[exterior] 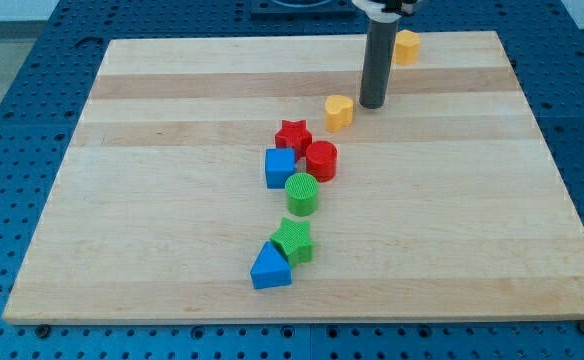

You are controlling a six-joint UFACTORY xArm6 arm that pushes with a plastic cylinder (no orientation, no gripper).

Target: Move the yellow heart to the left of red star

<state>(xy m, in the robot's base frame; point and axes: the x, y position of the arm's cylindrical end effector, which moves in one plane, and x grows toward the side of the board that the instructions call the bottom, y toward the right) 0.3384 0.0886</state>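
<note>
The yellow heart point(339, 111) lies on the wooden board point(152, 200), above and to the right of the red star point(293, 135). My tip point(373, 104) is just to the right of the yellow heart, a small gap apart. The red star sits close to the red cylinder point(321, 160) and the blue cube point(280, 167).
A green cylinder point(301, 193), a green star point(294, 240) and a blue triangle point(270, 267) run down toward the view's bottom. A yellow block point(405, 46) sits near the board's top edge, right of the rod. Blue perforated table surrounds the board.
</note>
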